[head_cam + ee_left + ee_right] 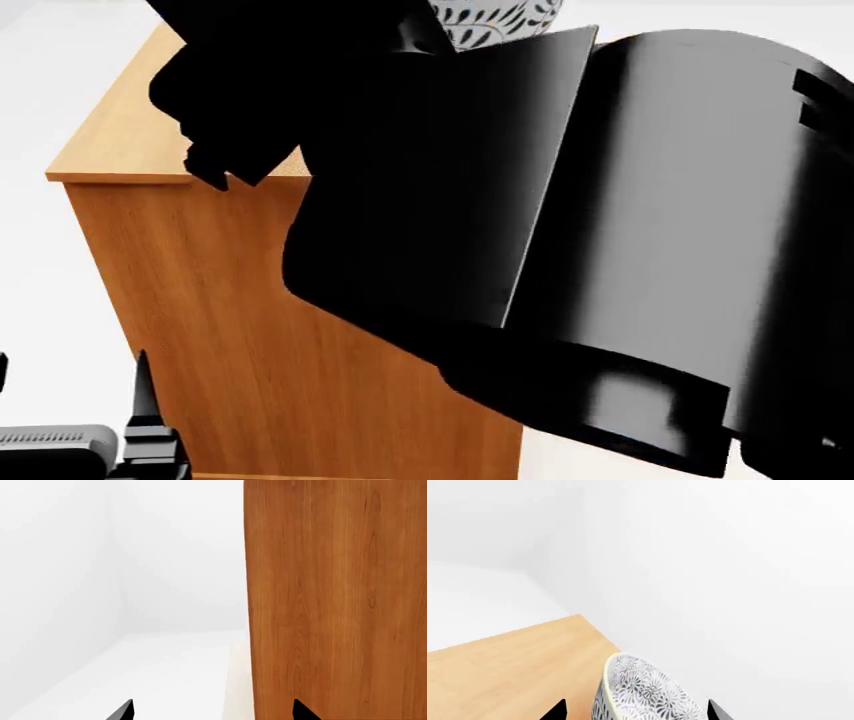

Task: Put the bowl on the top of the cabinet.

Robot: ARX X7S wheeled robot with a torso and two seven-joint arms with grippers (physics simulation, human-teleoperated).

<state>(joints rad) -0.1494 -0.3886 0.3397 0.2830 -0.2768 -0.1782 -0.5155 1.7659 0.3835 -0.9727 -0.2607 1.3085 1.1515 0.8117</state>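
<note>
The right claw [635,711] is open around the bowl's rim above the cabinet [507,670] top — near the edge, so it could tip off. The left claw [212,711] is spread, empty.

Cabinet [337,600] side beyond end effector [213,711]

Plain white walls [80,555] meeting at a corner; white floor [153,670]; even, shadowless light

plain white walls [80,555], white floor [153,670], pale cream base strip [239,680]
</note>
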